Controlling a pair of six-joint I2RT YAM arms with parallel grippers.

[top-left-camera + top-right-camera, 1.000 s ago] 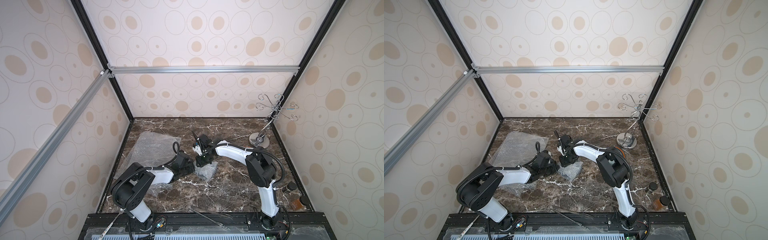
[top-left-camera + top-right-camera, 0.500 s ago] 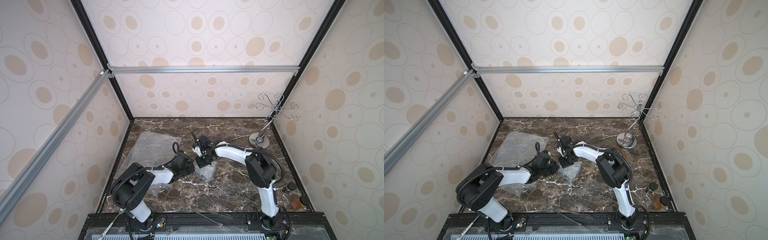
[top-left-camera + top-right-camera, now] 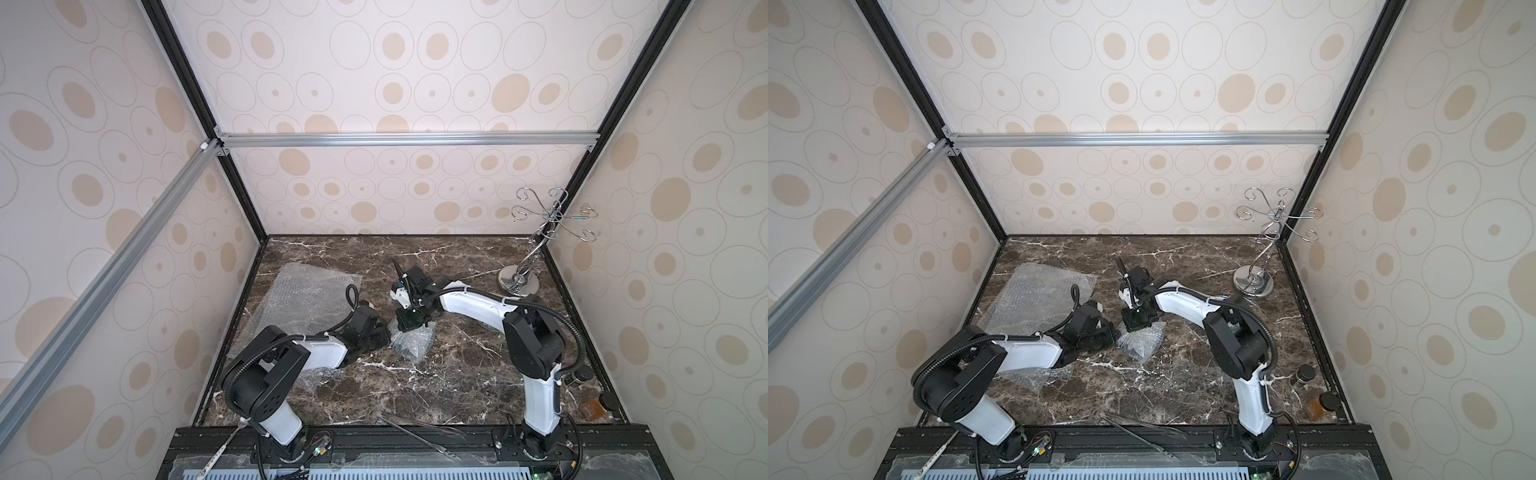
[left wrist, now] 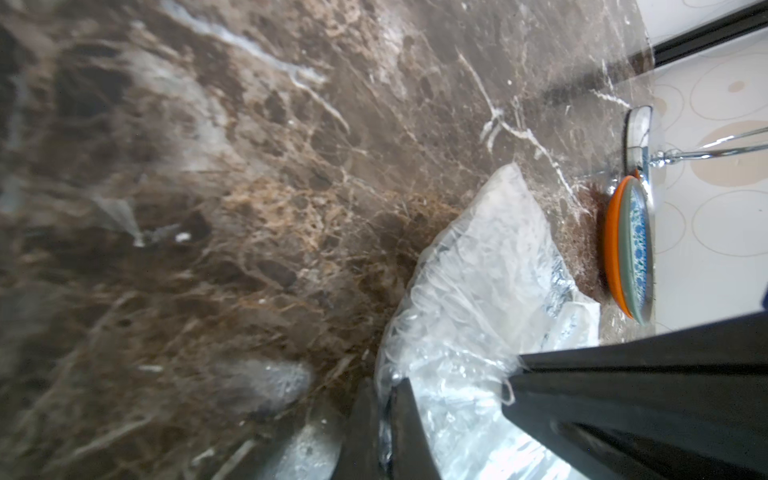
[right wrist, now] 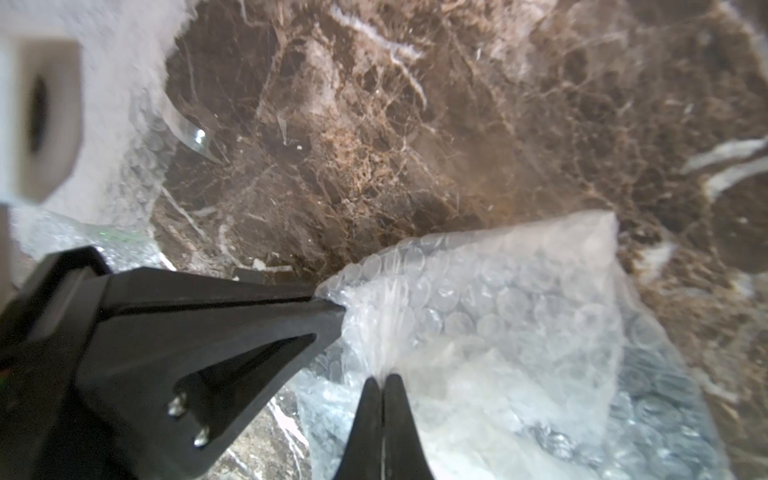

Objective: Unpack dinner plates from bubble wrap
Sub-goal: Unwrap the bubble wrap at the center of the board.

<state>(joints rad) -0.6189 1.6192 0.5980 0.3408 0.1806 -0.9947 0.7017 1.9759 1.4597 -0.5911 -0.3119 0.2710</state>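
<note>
**Both claws pinched shut on the wrapped bundle**

Your right claw is fully closed, its tips nipping a fold of the crumpled bundle of clear bubble wrap. Your left claw is closed too, gripping the same bundle at its edge, just beside the right one. The bundle rests on the dark brown marble worktop between your two arms. Something dark shows through the film, but you cannot tell what it is.

Behind your left arm, a flat rectangular sheet of clear bubble wrap lies towards the left wall. A second rumpled clear sheet lies partly under that arm.

In the left wrist view, a bright orange round plate carries a pale green-rimmed plate with a blue pattern. They sit beyond the bundle, apart from it, near the shiny silver wire stand. From above, your right arm hides almost all of them.

A small dark jar and a small amber jar stand at the right edge. Thin metal tongs lie along the front edge, well apart from both claws.
</note>
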